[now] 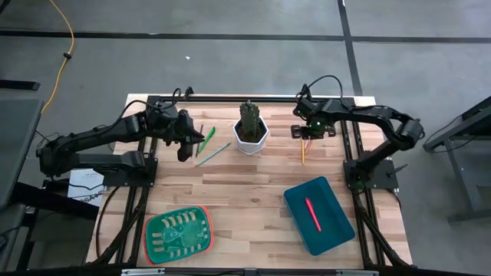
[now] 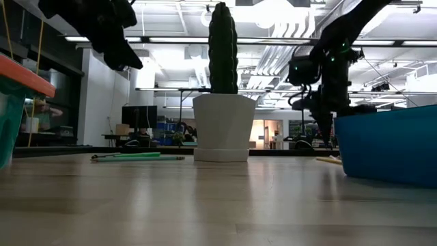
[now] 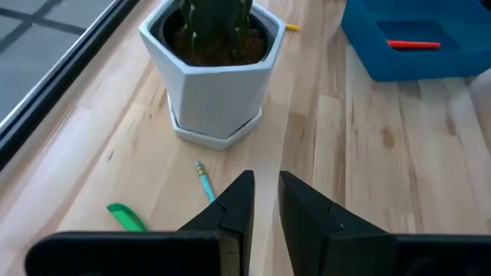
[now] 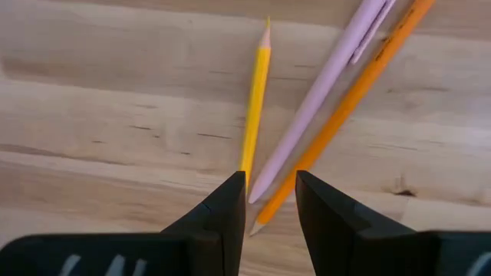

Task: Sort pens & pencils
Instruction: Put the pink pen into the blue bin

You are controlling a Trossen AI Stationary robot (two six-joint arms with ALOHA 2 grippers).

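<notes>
A green pen (image 1: 207, 139) and a slim green pencil (image 1: 213, 153) lie flat on the table left of the cactus pot (image 1: 251, 132). My left gripper (image 1: 183, 150) hangs open by a narrow gap, high above them (image 3: 266, 201). A yellow pencil (image 4: 255, 100), a pale lilac pen (image 4: 322, 92) and an orange pencil (image 4: 354, 96) lie flat right of the pot. My right gripper (image 4: 270, 201) is open, pointing down just above their far ends. A red pen (image 1: 313, 215) lies in the blue tray (image 1: 337, 230).
A white hexagonal pot with a cactus (image 2: 222, 123) stands at the table's far middle, between the two arms. A green tray (image 1: 178, 234) sits at the near left and the blue tray at the near right. Bare wood lies between the trays.
</notes>
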